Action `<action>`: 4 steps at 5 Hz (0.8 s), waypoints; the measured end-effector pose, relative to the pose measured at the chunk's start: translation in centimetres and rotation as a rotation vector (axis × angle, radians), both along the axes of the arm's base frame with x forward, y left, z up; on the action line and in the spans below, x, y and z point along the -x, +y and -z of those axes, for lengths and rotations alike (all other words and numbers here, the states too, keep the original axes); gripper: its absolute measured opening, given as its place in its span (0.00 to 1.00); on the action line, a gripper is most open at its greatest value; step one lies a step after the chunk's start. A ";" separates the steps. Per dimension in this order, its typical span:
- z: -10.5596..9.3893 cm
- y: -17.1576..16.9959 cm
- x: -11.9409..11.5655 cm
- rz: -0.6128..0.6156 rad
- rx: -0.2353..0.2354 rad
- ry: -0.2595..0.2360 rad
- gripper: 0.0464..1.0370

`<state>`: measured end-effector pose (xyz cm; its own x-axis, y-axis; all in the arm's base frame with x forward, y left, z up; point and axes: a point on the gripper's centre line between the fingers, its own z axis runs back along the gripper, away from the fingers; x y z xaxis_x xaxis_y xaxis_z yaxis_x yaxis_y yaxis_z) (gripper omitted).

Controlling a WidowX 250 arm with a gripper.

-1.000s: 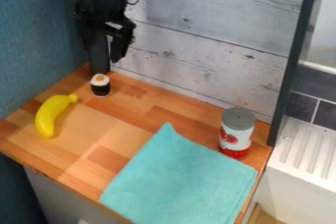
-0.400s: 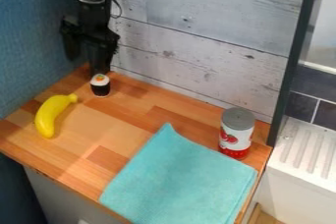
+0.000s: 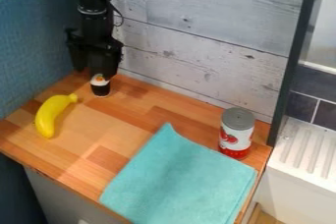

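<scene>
The black gripper [image 3: 101,70] hangs at the upper left, by the back corner of the wooden counter. Just below it stands a small sushi-like toy [image 3: 100,88] with a black base, a white upper part and an orange spot; the gripper overlaps its top edge, and whether they touch I cannot tell. A yellow banana [image 3: 51,115] lies to the left and nearer the front. On the right, a white and red can [image 3: 236,137] with a grey top stands upright. A turquoise cloth [image 3: 181,181] is spread flat over the front right part of the counter.
Behind the wooden counter [image 3: 108,129] rises a whitewashed plank wall [image 3: 197,36], and a blue panel [image 3: 33,46] borders the left side. A dark upright post [image 3: 295,56] stands behind the can, with a white ridged surface [image 3: 305,144] to its right.
The gripper has shifted left, then lowered and come slightly forward until it overlaps the top of the sushi-like toy. The toy, banana, can and cloth have not moved.
</scene>
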<state>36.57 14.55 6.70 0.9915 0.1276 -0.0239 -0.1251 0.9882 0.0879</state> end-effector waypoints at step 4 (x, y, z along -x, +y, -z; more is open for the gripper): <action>3.4 0.0 0.1 0.004 0.025 0.078 0.96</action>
<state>36.43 14.55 3.30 0.9870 0.1222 -0.1040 -0.1149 0.9907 0.0727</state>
